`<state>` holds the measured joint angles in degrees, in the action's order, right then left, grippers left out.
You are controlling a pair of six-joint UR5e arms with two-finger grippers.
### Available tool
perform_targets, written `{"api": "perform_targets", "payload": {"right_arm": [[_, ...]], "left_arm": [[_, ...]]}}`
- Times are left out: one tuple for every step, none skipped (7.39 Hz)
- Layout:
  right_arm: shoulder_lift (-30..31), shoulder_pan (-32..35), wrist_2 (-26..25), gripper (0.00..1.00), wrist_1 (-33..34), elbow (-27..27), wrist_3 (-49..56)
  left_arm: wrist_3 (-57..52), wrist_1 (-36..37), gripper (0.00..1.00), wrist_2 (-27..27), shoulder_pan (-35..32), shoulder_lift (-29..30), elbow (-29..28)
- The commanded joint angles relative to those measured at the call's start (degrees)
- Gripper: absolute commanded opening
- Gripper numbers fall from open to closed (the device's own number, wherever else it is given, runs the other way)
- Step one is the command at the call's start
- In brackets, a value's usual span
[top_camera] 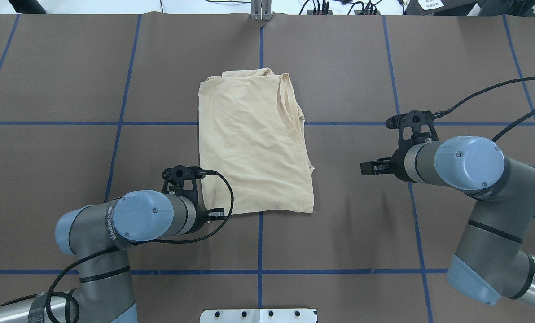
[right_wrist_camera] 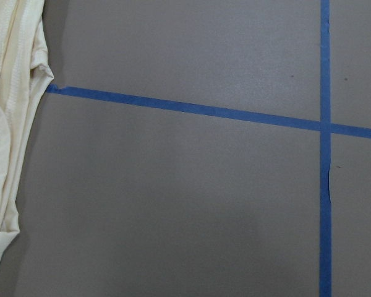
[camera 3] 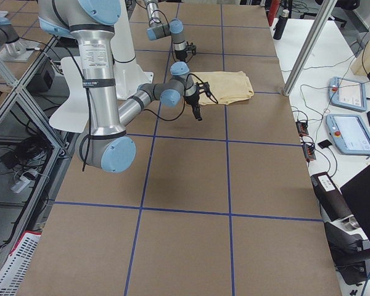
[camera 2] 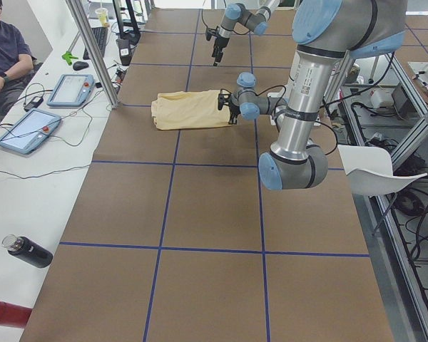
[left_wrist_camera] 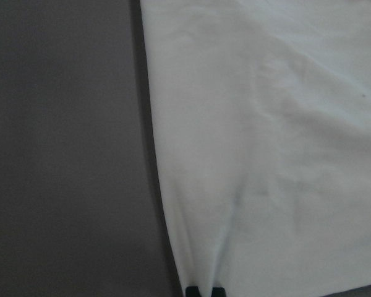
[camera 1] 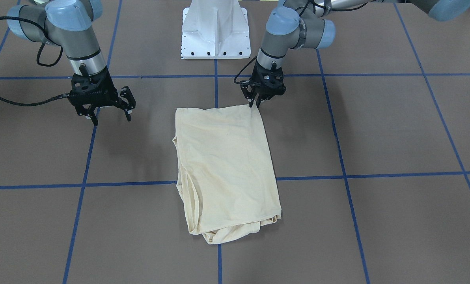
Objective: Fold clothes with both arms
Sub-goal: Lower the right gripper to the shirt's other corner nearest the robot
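The left end effector [camera 1: 255,103] is pinching the shirt [camera 1: 225,165] at the corner nearest the robot, with its fingertips slightly apart and closing on the cloth. In the left wrist view the fabric is puckering toward them, which suggests a real grip rather than a mere touch. The shirt is lying on the table [camera 1: 396,130] as a narrow, already folded rectangle, stretching away from that end effector toward the far side, with its print hidden. Holding a near corner is probably meant to let the arm carry that edge over for the next fold.

The right end effector [camera 1: 112,117] is hanging with its fingers spread above bare table and is holding nothing. The shirt is lying well apart, off to its side. It is likely waiting there open because the matching near corner is not yet taken, and lifting by two corners would keep the thin cloth from sagging. With only one corner held, pulling now risks dragging the stack askew.
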<state>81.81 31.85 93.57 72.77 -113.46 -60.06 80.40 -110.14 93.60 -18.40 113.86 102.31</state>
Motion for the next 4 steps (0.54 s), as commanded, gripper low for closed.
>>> {"api": "perform_targets", "payload": {"right_arm": [[-1.56, -0.21, -0.05, 1.0, 0.0, 0.69, -2.06], [-4.01, -1.17, -0.58, 0.98, -0.09, 2.52, -4.16], [-7.25, -2.22, -2.23, 0.96, 0.0, 4.97, -5.58], [-9.72, -4.41, -3.9, 0.89, 0.0, 6.48, -12.46]], "left_arm": [[0.29, 0.1, 0.0, 0.01, 0.03, 0.05, 0.43], [0.29, 0.1, 0.0, 0.01, 0.03, 0.05, 0.69], [0.29, 0.1, 0.0, 0.01, 0.03, 0.05, 0.7], [0.29, 0.1, 0.0, 0.01, 0.03, 0.05, 0.7]]}}
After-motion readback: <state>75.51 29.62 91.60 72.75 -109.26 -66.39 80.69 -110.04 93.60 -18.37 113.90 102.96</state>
